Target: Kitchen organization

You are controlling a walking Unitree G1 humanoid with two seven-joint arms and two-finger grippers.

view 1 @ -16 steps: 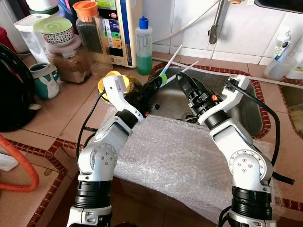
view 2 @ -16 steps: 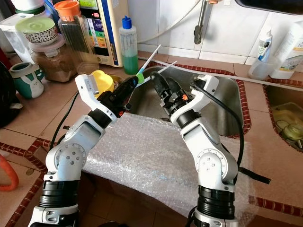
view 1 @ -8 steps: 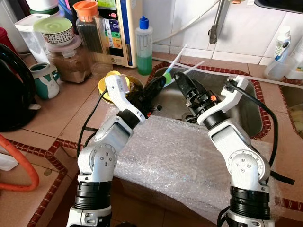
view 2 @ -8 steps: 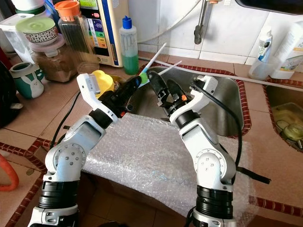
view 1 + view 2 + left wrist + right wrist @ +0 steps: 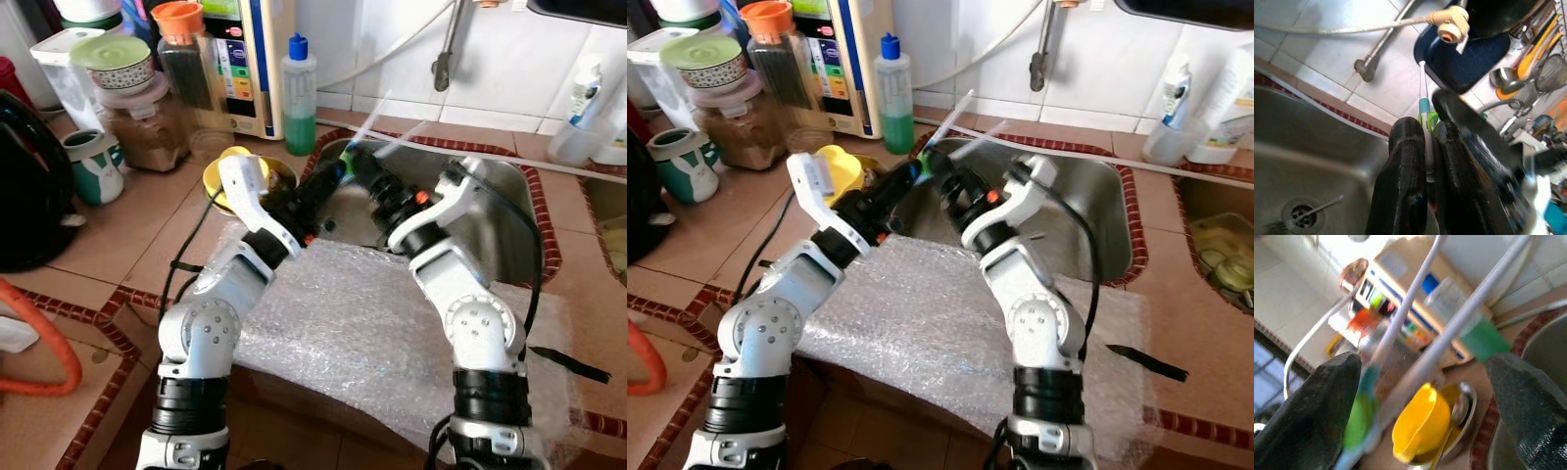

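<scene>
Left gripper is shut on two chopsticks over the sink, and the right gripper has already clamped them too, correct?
Not quite. The left gripper is shut on the chopsticks over the sink, but the right gripper is open: the right wrist view shows its fingers spread wide on either side of the sticks.

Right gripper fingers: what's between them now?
Two thin chopsticks, held by the left gripper, cross between the right gripper's open fingers; right wrist view.
</scene>
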